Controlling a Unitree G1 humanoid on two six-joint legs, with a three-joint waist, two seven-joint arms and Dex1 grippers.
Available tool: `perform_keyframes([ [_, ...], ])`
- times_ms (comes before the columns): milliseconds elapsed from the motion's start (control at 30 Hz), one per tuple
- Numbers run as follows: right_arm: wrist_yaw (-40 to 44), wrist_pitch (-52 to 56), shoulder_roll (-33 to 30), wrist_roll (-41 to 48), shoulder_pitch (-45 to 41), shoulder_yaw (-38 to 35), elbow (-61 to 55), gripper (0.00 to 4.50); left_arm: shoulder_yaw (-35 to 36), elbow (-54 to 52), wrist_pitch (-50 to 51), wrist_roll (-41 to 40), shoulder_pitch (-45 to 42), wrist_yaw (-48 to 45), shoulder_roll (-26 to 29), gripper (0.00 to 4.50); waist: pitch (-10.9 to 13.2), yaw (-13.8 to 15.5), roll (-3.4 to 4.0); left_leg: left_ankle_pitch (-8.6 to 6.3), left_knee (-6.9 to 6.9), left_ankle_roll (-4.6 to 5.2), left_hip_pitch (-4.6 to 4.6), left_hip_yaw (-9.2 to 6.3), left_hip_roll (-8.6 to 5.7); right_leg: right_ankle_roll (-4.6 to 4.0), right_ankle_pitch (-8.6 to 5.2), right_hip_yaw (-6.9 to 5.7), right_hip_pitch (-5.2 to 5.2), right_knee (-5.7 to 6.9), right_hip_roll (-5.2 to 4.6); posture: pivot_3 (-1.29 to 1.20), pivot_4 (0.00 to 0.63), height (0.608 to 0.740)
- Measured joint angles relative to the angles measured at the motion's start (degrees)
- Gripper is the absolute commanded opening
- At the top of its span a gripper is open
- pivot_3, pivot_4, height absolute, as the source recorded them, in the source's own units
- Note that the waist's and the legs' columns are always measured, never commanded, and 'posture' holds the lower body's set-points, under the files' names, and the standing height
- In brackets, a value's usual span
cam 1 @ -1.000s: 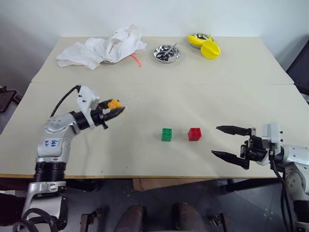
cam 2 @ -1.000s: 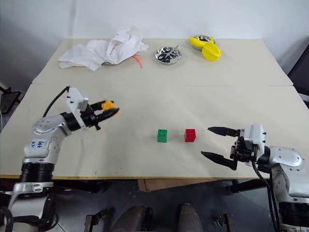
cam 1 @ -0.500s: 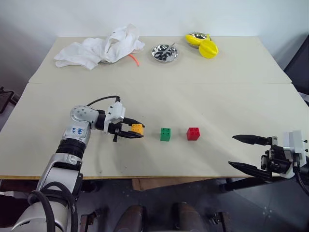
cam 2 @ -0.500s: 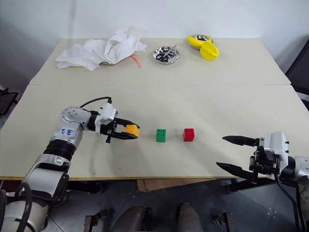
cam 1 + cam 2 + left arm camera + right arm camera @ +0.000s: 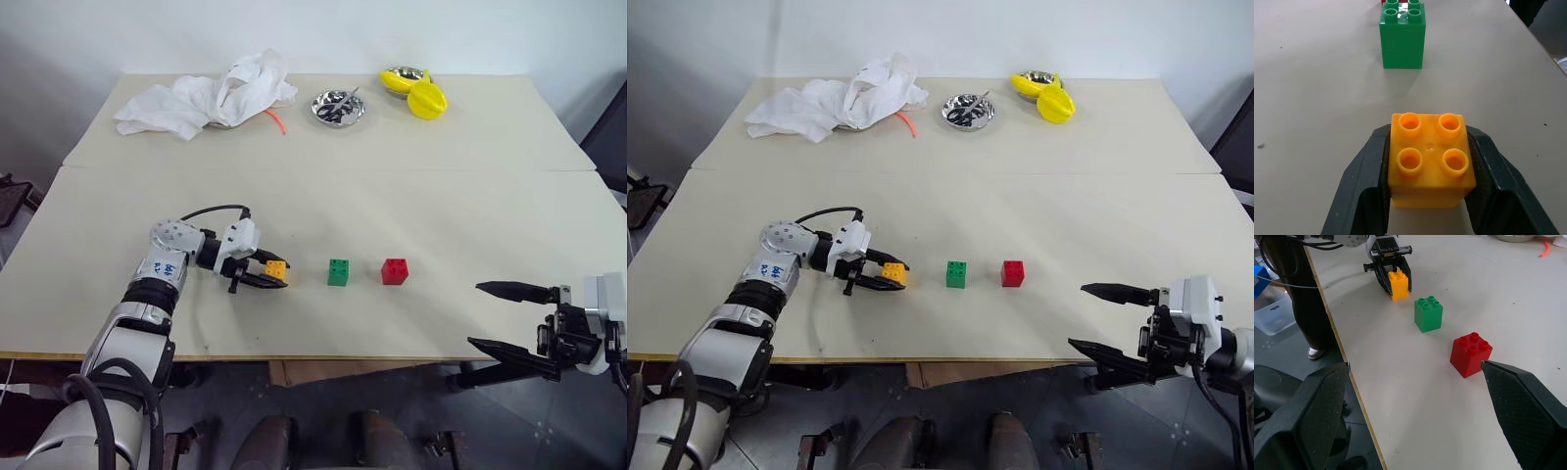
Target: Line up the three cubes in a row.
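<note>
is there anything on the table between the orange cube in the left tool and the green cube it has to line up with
Nothing visible. The left tool is shut on the orange cube, and only bare table lies between it and the green cube. The red cube sits beyond the green one, on its far side from the orange.

Four cams: two head eyes up high, one on each wrist

Head pair looks down over the whole tabletop [image 5: 411, 186]. Left wrist cam sits right up close behind the orange cube [image 5: 1430, 159]; right wrist cam looks in from off the edge, and all views share the cube row.
</note>
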Motion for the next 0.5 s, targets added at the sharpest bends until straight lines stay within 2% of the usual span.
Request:
perform_keyframes([
  [500, -1.70, 0.16, 0.83, 0.00, -0.88, 0.78, -0.45, 4.50, 0.64, 7.13, -2.65, 3.92, -4.89, 0.32, -3.06, 1.53, 0.01, -0.07, -0.02, 0.00, 0.00, 0.01, -0.01, 0.00, 0.00, 0.01, 0.01, -0.01, -0.02, 0.29, 0.03, 0.00, 0.150, 0.740],
])
